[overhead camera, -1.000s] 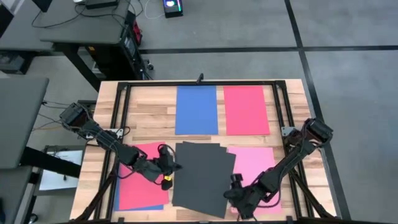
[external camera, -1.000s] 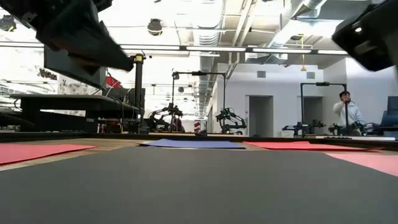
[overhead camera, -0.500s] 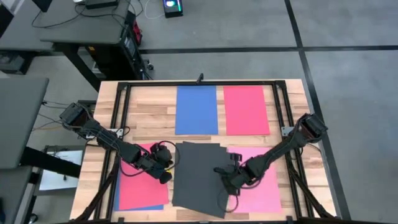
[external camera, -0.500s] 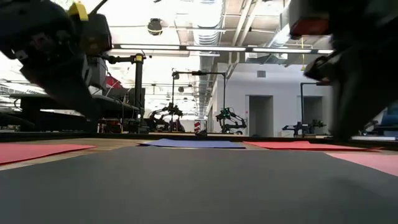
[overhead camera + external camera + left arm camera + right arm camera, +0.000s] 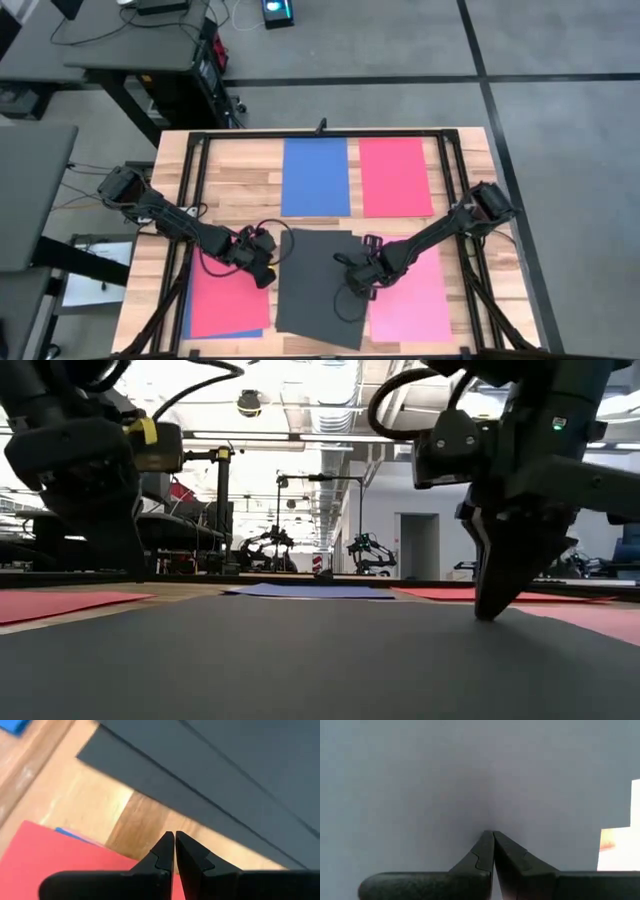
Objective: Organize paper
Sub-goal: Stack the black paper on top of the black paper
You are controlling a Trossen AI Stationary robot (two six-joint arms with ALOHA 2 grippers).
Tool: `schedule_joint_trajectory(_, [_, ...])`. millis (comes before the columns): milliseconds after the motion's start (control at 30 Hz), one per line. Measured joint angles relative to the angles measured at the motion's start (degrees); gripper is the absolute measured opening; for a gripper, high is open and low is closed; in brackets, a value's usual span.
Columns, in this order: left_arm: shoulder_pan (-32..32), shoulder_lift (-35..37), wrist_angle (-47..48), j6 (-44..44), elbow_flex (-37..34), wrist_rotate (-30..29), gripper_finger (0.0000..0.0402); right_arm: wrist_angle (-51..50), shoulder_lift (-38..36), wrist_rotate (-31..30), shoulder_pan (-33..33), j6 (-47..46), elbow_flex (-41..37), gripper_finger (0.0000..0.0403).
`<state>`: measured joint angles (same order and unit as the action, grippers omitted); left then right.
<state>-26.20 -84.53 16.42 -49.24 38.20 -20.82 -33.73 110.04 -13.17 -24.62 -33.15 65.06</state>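
A fanned stack of black paper [image 5: 318, 290] lies flat at the table's near middle. On its left a red sheet [image 5: 222, 300] lies over a blue one, and on its right lies a pink sheet [image 5: 415, 300]. A blue sheet [image 5: 316, 176] and a red sheet [image 5: 396, 177] lie side by side at the far edge. My right gripper [image 5: 350, 288] is shut and points down at the stack's right part. My left gripper [image 5: 174, 834] is shut over the wood strip [image 5: 150, 820] between the red sheet and the stack. Whether it touches the table I cannot tell. My right gripper stands with its shut fingertips [image 5: 486, 612] on the top black sheet [image 5: 445, 780], toward that sheet's right side. The fingers come from above, pointing steeply down. The sheet lies flat on the stack beneath.
A black metal frame [image 5: 190, 200] runs along the table's left, right and far sides. Bare wood [image 5: 240, 185] shows at the far left. Beyond the table are other benches and, far back, more robot arms [image 5: 368, 550].
My right gripper has gone from the table's near edge toward the far left, over the black stack, and has come down until its tips meet the top sheet. My left gripper has tipped more steeply downward beside the stack's left edge. The papers have not moved.
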Motion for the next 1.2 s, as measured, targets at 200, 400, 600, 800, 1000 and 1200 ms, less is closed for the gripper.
schedule_joint_trajectory(200, [1.21, -2.74, -0.46, 0.28, -0.02, 2.9, 0.0, 2.98, 1.79, 0.56, 1.45, 1.16, 0.07, 0.0])
schedule_joint_trajectory(400, [1.95, -5.22, -1.32, 0.51, 0.22, 4.84, 0.0, 3.19, 1.91, 1.13, 2.09, 4.51, 1.43, 0.0])
schedule_joint_trajectory(600, [1.97, -5.16, -1.71, 0.55, 0.15, 5.16, 0.0, 3.78, 2.01, 0.87, 3.52, 7.58, 2.6, 0.0])
schedule_joint_trajectory(800, [1.97, -5.2, -1.98, 0.58, 0.1, 5.32, 0.0, 4.85, 2.05, 0.22, 5.27, 9.77, 2.89, 0.0])
schedule_joint_trajectory(1000, [1.97, -5.25, -2.08, 0.58, 0.07, 5.44, 0.0, 3.49, 2.15, -0.24, 5.97, 10.77, 3.8, 0.0])
schedule_joint_trajectory(1200, [1.97, -5.27, -1.96, 0.16, 0.07, 5.57, 0.0, -1.14, 2.5, -0.2, 5.23, 11.34, 8.38, 0.0])
